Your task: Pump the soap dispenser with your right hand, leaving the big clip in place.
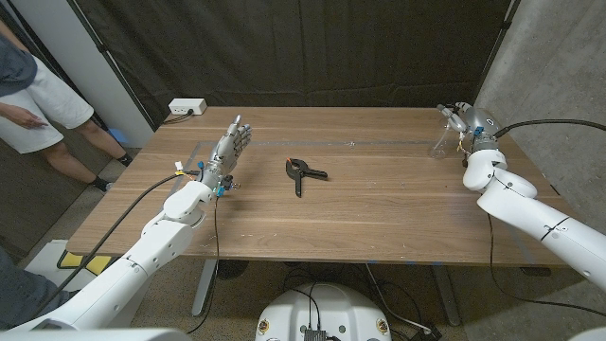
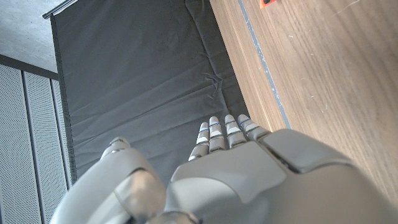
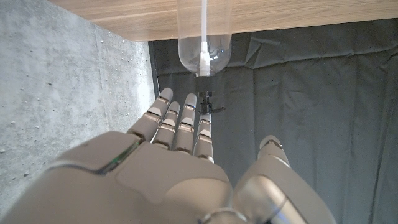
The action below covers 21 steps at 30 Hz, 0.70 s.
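So the soap dispenser (image 1: 442, 142) is a clear plastic bottle standing way out at about 2 o'clock on the tabletop (image 1: 379, 208), close to the right edge. The right hand (image 1: 471, 121) is right up at it, just above and beside the top of the bottle. From the right wrist view its fingers (image 3: 180, 124) are stretched out straight and held side by side, with the thumb off to the side, tips close to the pump end of the bottle (image 3: 204, 37); I can't tell if they actually touch it, and nothing is in the hand. The big clip (image 1: 303, 172), black, lies near the middle of the tabletop, well apart from both hands. The left hand (image 1: 227, 152) is over at around 9 o'clock from the clip, standing up with its fingers (image 2: 221, 134) straight, pressed together and holding nothing.
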{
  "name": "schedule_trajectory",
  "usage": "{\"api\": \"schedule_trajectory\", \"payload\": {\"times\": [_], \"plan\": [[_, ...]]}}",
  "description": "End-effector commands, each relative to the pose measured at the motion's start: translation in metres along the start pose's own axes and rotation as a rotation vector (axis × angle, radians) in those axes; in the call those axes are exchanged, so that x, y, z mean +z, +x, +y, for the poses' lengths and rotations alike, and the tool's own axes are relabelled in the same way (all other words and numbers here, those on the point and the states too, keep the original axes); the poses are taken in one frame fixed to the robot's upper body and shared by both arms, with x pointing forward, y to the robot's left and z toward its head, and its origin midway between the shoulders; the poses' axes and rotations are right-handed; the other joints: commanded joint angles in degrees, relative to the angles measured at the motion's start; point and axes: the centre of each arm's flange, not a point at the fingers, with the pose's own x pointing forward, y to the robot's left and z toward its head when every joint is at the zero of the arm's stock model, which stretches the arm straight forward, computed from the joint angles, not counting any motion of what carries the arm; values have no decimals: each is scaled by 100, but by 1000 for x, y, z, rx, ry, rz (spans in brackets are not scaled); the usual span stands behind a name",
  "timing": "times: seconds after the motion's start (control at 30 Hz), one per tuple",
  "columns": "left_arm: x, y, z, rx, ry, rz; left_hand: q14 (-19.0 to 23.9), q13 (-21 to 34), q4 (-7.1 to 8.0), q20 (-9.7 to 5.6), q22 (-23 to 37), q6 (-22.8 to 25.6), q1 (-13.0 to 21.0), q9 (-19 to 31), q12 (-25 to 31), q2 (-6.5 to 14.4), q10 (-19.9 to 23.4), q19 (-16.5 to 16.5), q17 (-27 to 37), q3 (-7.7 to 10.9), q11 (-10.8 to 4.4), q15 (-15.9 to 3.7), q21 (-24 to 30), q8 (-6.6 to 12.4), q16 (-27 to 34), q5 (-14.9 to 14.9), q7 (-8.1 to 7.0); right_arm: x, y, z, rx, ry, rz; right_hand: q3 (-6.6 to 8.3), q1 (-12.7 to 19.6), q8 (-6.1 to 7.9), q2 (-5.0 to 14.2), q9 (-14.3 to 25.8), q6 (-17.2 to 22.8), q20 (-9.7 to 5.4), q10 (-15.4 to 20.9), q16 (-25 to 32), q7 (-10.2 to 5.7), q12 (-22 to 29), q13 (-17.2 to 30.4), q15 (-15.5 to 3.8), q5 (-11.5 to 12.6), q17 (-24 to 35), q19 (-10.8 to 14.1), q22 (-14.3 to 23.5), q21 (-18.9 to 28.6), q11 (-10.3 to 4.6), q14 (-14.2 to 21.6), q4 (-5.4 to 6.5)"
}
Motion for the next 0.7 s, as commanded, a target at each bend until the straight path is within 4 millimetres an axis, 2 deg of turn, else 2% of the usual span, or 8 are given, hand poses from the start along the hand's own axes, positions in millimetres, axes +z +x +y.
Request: {"api": "schedule_trajectory", "payload": {"times": [0.03,0.4,0.7], "plan": [[2,2,0,-6,3,-8,-5,21,2,28,23,12,13,25,-25,17,8,1,32,-24,-28,-29,7,-10,1,2,-16,5,0,-12,-39,4,-23,-26,-18,-25,14,95,941,-1,-34,-12,139,-34,31,23,9,20,7,25,-14,5,15,4],[4,3,-1,-10,6,-7,-1,21,4,25,24,18,18,25,-25,24,15,4,32,-33,-35,-28,10,-9,3,-2,-9,9,1,-22,-59,1,-29,-24,-13,-54,19,97,902,9,-32,-12,133,-40,31,41,9,19,1,25,-20,10,14,2],[4,4,-2,-14,5,-9,-1,22,5,28,24,27,23,25,-27,29,15,0,32,-43,-29,-25,10,-8,4,-7,-13,10,3,-29,-67,2,-38,-21,-5,-86,25,98,857,22,-36,-12,194,-49,32,57,9,19,-5,25,-27,10,15,-2]]}}
